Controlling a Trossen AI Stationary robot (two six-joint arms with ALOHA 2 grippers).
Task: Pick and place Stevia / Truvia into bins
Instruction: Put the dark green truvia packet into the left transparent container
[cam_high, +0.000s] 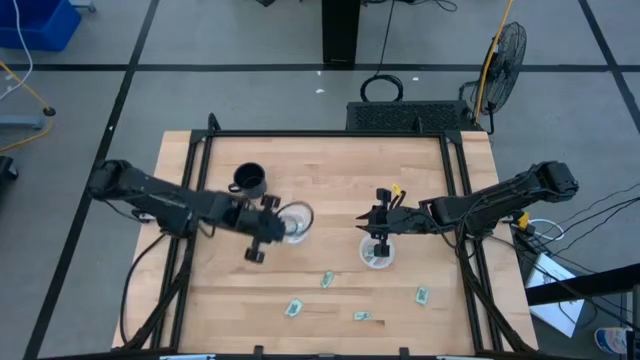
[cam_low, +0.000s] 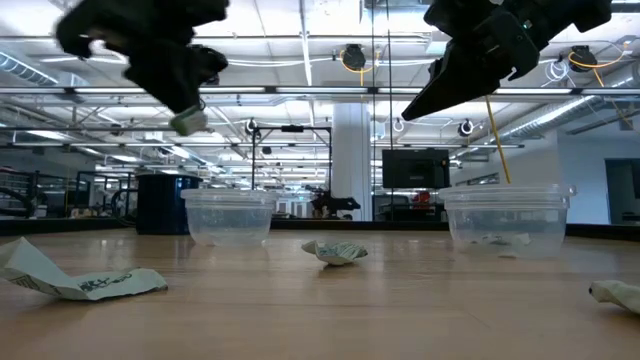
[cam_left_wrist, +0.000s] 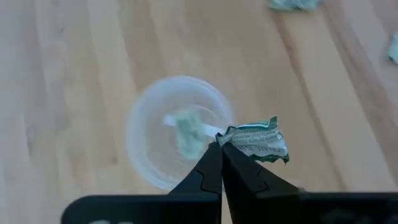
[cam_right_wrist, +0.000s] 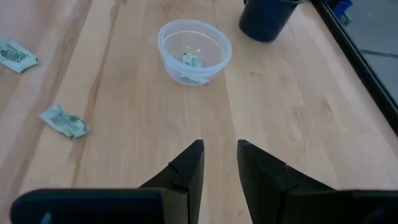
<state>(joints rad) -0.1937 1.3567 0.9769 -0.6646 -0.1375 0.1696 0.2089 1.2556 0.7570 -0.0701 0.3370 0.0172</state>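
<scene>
Left arm stretched across the table from its left edge, left gripper (cam_high: 268, 232) hanging above the wood just beside the left clear cup (cam_high: 295, 222); fingers (cam_left_wrist: 214, 167) pressed together on a crumpled green-and-white Truvia packet (cam_left_wrist: 256, 140), pinched by one edge so most of it sticks out past the fingertips; packet raised over the cup's rim, one packet already lying inside (cam_left_wrist: 185, 131).

Right arm reaching in from the right edge, right gripper (cam_high: 381, 228) poised over the right clear cup (cam_high: 378, 252); fingers (cam_right_wrist: 186, 167) held a little apart with nothing between them; packets visible at the bottom of that cup (cam_low: 492, 239).

Black mug (cam_high: 249, 181) standing near the left cup, toward the table's far side.

Four loose packets on the wooden table (cam_high: 330, 165) nearer the front edge: one (cam_high: 327, 280), another (cam_high: 293, 308), another (cam_high: 361, 316), the last (cam_high: 421, 295); all well apart from both cups.
</scene>
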